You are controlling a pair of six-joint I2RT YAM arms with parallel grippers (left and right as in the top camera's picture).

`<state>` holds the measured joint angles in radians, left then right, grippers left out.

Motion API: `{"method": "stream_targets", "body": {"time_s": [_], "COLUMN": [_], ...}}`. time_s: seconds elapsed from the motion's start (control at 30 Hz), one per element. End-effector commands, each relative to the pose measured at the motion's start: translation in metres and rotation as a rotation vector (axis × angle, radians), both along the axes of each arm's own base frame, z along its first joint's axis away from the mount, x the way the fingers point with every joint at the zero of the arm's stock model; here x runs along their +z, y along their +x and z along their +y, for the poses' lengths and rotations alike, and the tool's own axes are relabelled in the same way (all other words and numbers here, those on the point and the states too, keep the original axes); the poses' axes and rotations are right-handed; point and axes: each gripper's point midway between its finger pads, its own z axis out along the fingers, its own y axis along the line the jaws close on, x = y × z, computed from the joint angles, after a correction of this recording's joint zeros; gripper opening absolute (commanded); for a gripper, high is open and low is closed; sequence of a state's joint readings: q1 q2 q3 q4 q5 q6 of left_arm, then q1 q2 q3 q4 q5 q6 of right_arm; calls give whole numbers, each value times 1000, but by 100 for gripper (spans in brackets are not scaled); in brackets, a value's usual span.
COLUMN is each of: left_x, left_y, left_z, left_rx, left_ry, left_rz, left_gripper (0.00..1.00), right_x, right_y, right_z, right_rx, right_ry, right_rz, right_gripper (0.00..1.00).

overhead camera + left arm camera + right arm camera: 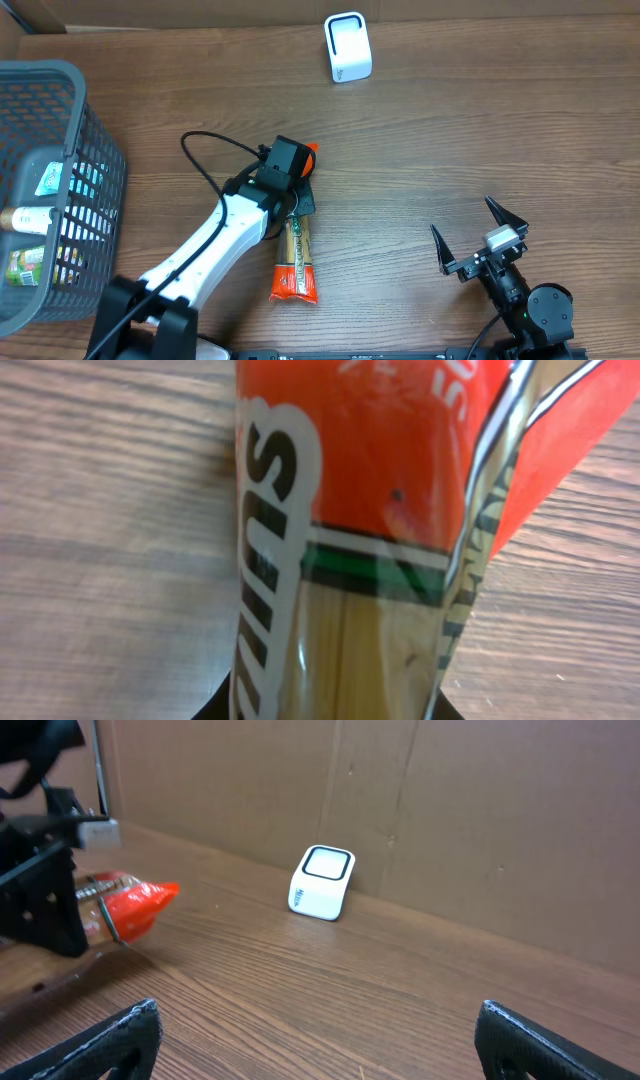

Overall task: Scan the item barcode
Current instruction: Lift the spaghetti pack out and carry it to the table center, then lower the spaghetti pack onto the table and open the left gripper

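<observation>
We see the wooden surface (450, 130) running back to a cardboard wall (450, 810), and the white scanner (348, 47) stands just in front of that wall, right of centre. Between the scanner and both arms the middle of the surface is bare wood, an open lane from the front edge to the back.

The pasta packet (296, 262) lies lengthwise in the centre-left, its orange end pointing toward the back and well apart from the scanner. The left gripper (300, 198) is pinching the packet near that orange end. In the left wrist view the packet (380, 540) fills the frame, with red wrapper above, a green band, and the pale strands below. We cannot tell whether the packet's far end rests on the wood or is lifted a little. A black cable (205, 150) loops out to the left of the left arm, over the wood.

The grey basket (100, 190) crowds the left edge, with a few packets and bottles inside, and it bounds that side near the left arm's base.

The right gripper (460, 212) hangs at the front right with its jaws spread wide and nothing between them. From its wrist view the scanner (322, 882) sits straight ahead, unobstructed.
</observation>
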<state>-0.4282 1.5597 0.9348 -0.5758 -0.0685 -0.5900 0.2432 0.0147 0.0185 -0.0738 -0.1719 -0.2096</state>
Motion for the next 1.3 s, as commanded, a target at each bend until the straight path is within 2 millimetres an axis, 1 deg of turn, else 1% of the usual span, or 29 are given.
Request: {"method": "stream_targets", "body": {"time_s": [0.0, 0.1, 0.27, 0.3, 0.33, 0.37, 0.4, 0.43, 0.5, 0.6, 0.73, 0.8, 0.83, 0.9, 1.07, 1.17, 1.27], "left_x": [-6, -5, 4, 4, 4, 3, 4, 5, 8, 20, 50, 70, 91, 114, 170, 197, 222], "left_y": [12, 21, 36, 37, 37, 36, 36, 36, 37, 39, 44, 45, 45, 44, 32, 25, 12], "left_z": [10, 22, 41, 44, 46, 48, 47, 47, 46, 42, 38, 37, 35, 35, 32, 31, 35], "left_rx": [-51, -16, 23, 31, 36, 36, 27, 17, 18, 9, 4, -2, -21, -22, -37, -48, -48], "left_ry": [62, 86, 90, 89, 90, 94, 93, 93, 92, 69, 55, 51, 45, 41, -4, -28, -37], "left_rz": [-31, -51, -80, -80, -77, -72, -73, -74, -75, -76, -80, -84, -93, -104, -144, -188, -227], "left_gripper": [4, 4, 5, 12, 27, 62, 73, 79, 85, 86, 87, 87, 87, 87, 87, 88, 86], "right_x": [-1, -1, -1, -1, -1, -1, -1, -1, -1, -1, -1, -1, -1, -1, -1, -1, -1], "right_y": [0, 0, 0, 0, 0, 0, 0, 0, 0, 0, 0, 0, 0, 0, 0, 0, 0], "right_z": [0, 0, 0, 0, 0, 0, 0, 0, 0, 0, 0, 0, 0, 0, 0, 0, 0], "right_rx": [-1, -1, -1, -1, -1, -2, -2, -1, -2, -2, -1, -2, -2, -1, -2, -1, -2], "right_ry": [8, 8, 8, 8, 8, 8, 8, 8, 8, 8, 8, 8, 8, 8, 8, 8, 8], "right_rz": [-3, -3, -3, -3, -3, -3, -3, -3, -3, -3, -3, -3, -3, -3, -3, -3, -3], "right_gripper": [100, 100, 100, 100, 100, 100, 100, 100, 100, 100, 100, 100, 100, 100, 100, 100, 100]}}
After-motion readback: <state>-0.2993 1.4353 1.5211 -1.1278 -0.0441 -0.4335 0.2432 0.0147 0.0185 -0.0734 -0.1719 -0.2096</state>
